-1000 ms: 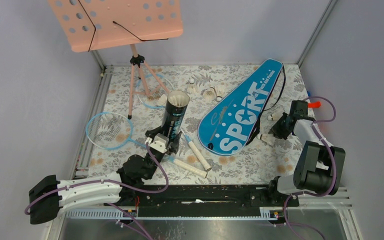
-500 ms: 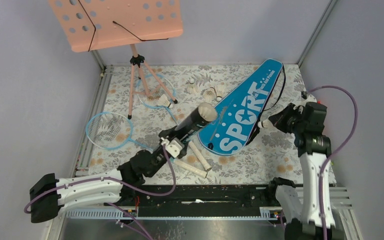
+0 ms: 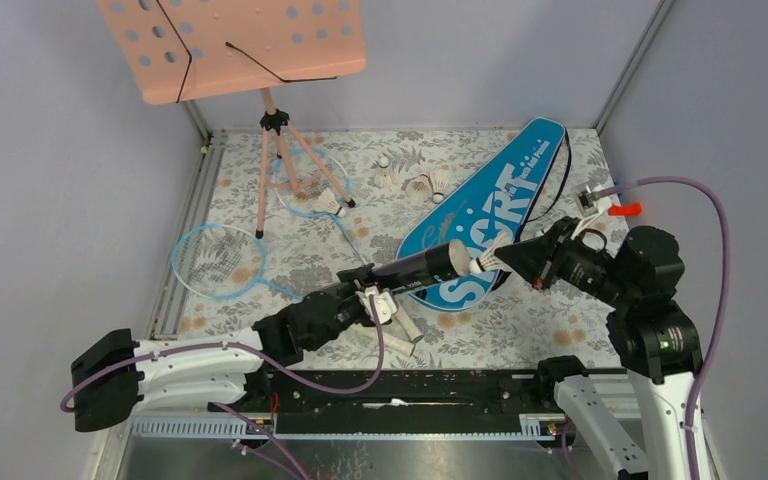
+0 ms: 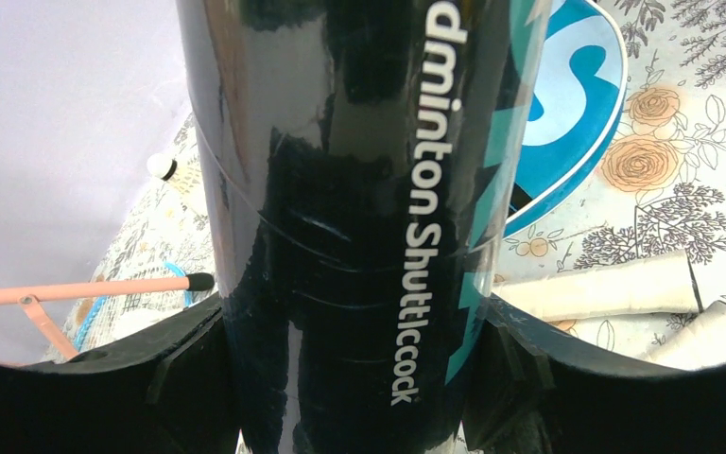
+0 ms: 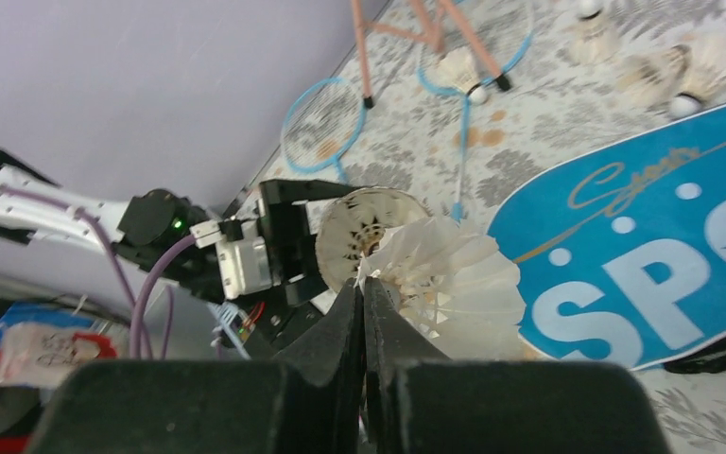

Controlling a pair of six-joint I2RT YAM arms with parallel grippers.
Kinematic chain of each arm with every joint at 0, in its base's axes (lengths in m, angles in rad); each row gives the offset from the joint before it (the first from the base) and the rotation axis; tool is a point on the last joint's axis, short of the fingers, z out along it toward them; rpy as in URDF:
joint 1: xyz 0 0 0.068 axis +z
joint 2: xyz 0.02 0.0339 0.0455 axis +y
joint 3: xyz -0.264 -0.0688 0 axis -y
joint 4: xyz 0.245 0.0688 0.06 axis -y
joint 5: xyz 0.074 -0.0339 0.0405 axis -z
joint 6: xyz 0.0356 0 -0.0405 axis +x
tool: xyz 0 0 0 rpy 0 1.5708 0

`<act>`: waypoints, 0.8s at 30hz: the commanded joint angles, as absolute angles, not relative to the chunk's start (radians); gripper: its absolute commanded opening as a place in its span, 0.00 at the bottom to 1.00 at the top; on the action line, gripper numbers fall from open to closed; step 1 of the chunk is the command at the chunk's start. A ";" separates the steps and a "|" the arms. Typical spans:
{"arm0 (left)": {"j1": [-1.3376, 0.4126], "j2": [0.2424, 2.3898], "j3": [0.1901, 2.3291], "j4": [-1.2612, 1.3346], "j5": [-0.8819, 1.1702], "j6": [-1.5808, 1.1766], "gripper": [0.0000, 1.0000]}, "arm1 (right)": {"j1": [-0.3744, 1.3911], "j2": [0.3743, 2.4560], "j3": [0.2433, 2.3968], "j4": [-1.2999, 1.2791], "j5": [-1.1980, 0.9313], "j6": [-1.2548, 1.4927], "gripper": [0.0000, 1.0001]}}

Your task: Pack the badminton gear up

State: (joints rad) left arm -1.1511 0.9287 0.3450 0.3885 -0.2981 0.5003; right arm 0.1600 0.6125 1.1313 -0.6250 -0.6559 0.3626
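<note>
Top view, tube: the left gripper [image 3: 368, 297] is clasped around the dark tube [image 3: 415, 270], which lies almost level above the tabletop [image 3: 560, 320] at centre frame, its open mouth facing right.
Top view, shuttlecock: the right gripper [image 3: 513, 262] is closed on a shuttlecock [image 3: 485, 263] just beside the tube mouth; its narrow end seems to face the opening.
Top view, other gear: the blue bag [image 3: 505, 195] lies behind, upper right. The two rackets [image 3: 218, 262] and several loose shuttlecocks [image 3: 425, 186] lie left and upper centre, near the pink music stand [image 3: 230, 45].
Left wrist view, grip: the tube [image 4: 340, 218] fills the frame, with a finger [image 4: 180, 369] pressed against each side. The bag and the cream racket handles [image 4: 605, 288] lie at the right.
Right wrist view, grip: the jaws meet on the feather skirt of the shuttlecock [image 5: 444, 284], directly before the tube's round mouth [image 5: 369, 236]. The feathers are still outside the tube.
Step in hand: loading a shuttlecock into the tube, early in the packing.
Next move: it calls for pushing straight along the tube's axis, releasing only once the feathers are inside, with the tube held steady.
</note>
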 commanded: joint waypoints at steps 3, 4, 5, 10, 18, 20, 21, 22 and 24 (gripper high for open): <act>-1.150 0.940 0.397 0.459 -0.260 0.506 0.12 | 0.238 0.670 1.099 -0.534 -0.724 0.396 0.00; -1.150 0.942 0.396 0.465 -0.260 0.500 0.12 | 0.252 0.676 1.088 -0.519 -0.715 0.398 0.00; -1.150 0.943 0.396 0.465 -0.259 0.499 0.12 | 0.270 0.682 1.075 -0.497 -0.709 0.407 0.00; -1.150 0.942 0.391 0.484 -0.261 0.489 0.12 | 0.406 0.736 1.023 -0.416 -0.648 0.440 0.00; -1.150 0.924 0.349 0.577 -0.271 0.468 0.12 | 0.571 0.829 0.959 -0.317 -0.577 0.525 0.00; -1.150 0.921 0.338 0.603 -0.260 0.466 0.12 | 0.603 0.852 0.950 -0.291 -0.555 0.533 0.00; -1.150 0.919 0.329 0.617 -0.256 0.465 0.12 | 0.617 0.866 0.948 -0.283 -0.547 0.536 0.00; -1.150 0.915 0.322 0.633 -0.254 0.464 0.12 | 0.631 0.879 0.946 -0.276 -0.543 0.539 0.00; -1.151 0.904 0.310 0.653 -0.249 0.462 0.12 | 0.665 0.917 0.941 -0.255 -0.540 0.546 0.00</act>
